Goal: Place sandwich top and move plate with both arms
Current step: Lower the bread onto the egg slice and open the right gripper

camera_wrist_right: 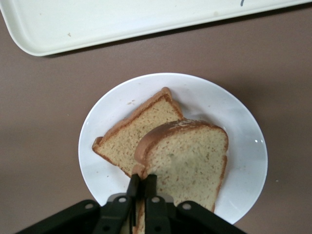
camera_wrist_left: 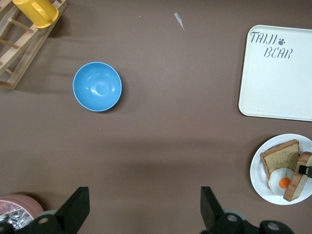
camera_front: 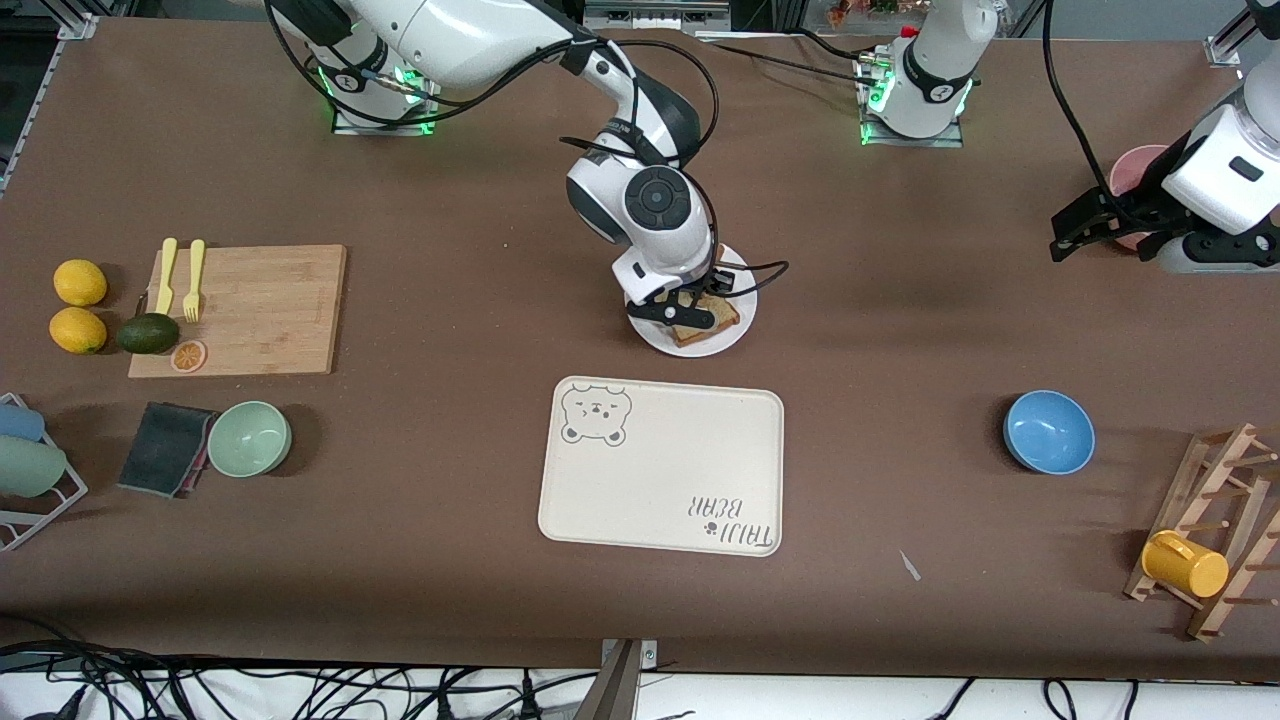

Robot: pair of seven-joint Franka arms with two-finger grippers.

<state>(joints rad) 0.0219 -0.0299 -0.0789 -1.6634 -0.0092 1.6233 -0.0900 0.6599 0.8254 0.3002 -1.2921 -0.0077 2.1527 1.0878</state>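
Observation:
The white plate [camera_front: 661,341] [camera_wrist_right: 107,170] [camera_wrist_left: 258,171] sits mid-table, just farther from the front camera than the tray. On it lies a tan bread slice [camera_wrist_right: 141,131] [camera_wrist_left: 282,155] with a fried egg [camera_wrist_left: 282,182] beside it. The sandwich top [camera_wrist_right: 192,161] [camera_front: 712,316] [camera_wrist_left: 297,184] leans tilted over the egg and the lower slice. My right gripper [camera_wrist_right: 142,181] [camera_front: 682,310] is shut on its crust edge, low over the plate. My left gripper [camera_front: 1075,235] [camera_wrist_left: 145,209] waits open and empty over the table at the left arm's end.
The cream bear tray [camera_front: 660,465] lies nearer the camera than the plate. A blue bowl [camera_front: 1048,432], a pink cup [camera_front: 1135,175] and a wooden rack with a yellow mug [camera_front: 1185,563] are at the left arm's end. A cutting board [camera_front: 250,310] and green bowl [camera_front: 250,438] are at the right arm's end.

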